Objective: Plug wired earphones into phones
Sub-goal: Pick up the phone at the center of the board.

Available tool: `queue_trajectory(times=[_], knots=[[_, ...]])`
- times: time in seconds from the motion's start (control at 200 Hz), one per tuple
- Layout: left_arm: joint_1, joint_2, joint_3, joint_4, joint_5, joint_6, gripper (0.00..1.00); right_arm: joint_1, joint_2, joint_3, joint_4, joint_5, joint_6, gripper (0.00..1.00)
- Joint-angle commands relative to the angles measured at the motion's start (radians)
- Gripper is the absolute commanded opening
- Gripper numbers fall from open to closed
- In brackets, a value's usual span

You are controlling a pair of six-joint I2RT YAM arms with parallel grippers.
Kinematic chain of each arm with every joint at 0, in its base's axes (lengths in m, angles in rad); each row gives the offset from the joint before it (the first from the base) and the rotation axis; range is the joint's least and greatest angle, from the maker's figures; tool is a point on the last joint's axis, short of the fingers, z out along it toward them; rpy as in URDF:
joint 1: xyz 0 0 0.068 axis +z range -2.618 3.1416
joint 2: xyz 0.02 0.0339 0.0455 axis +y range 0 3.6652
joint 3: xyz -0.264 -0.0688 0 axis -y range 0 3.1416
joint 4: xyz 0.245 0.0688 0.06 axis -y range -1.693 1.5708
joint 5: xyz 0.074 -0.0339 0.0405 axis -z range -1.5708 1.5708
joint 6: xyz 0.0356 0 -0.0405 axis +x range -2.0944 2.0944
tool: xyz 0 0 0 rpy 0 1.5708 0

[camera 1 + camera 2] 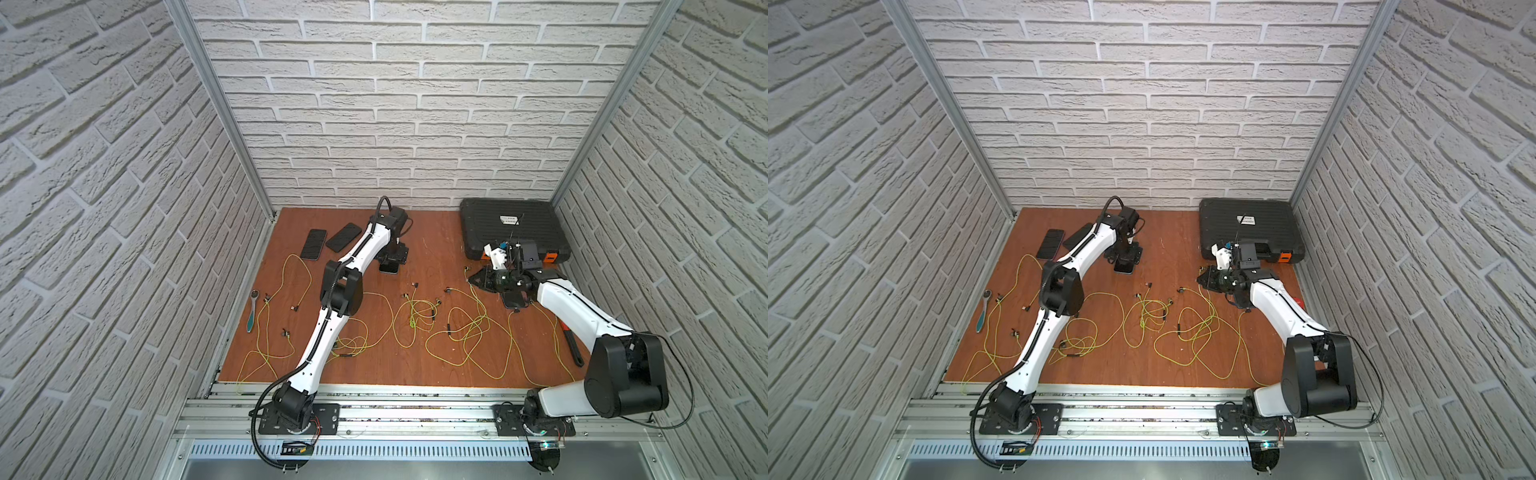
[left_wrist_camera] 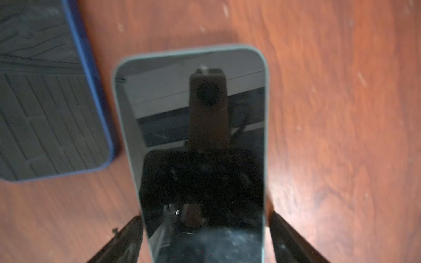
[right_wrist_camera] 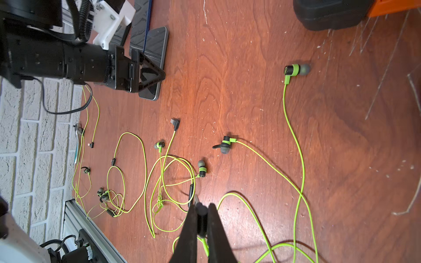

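Earbud (image 3: 296,69) reads R; right claw (image 3: 202,206) grips apparent earphone plug (image 3: 201,218).

Both top views are bright and evenly lit from overhead. The robot arms (image 1: 365,245) cast only faint, soft shadows on the wooden table (image 1: 436,257). Wide-angle distortion bows the brick walls (image 1: 83,166) and frame posts (image 1: 216,104) toward the edges. The left wrist view is dimmer and smeared: the wood grain streaks, and the phone (image 2: 200,136) screen acts as a mirror full of dark reflections. The right wrist view is sharp on the green earbud (image 3: 296,69), with a pale sheen on the wood. In it, the right gripper (image 3: 201,208) and its pinched earphone plug (image 3: 201,214) sit out of focus.
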Motion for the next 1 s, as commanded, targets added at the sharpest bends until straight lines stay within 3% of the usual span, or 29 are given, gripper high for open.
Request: queue_trajectory(times=[0.0,0.295,0.54,0.71,0.865,0.995], knots=[[0.020,0.065,0.008,-0.089,0.037,0.046,0.85,-0.001,-0.042,-0.017,-0.007,0.015,-0.016,0.06],[0.004,0.082,-0.015,-0.165,0.052,0.092,0.79,-0.001,-0.058,-0.004,-0.032,0.023,-0.019,0.06],[-0.029,-0.036,-0.223,-0.147,0.048,0.096,0.71,-0.001,-0.072,-0.004,-0.058,0.038,-0.033,0.06],[-0.011,0.010,-0.123,-0.146,0.046,0.100,0.92,-0.001,-0.072,-0.007,-0.053,0.035,-0.029,0.06],[0.005,0.106,-0.004,-0.156,0.070,0.100,0.91,-0.001,-0.078,-0.017,-0.053,0.042,-0.029,0.06],[0.009,0.132,-0.005,-0.136,0.077,0.090,0.87,-0.001,-0.081,-0.022,-0.055,0.047,-0.028,0.06]])
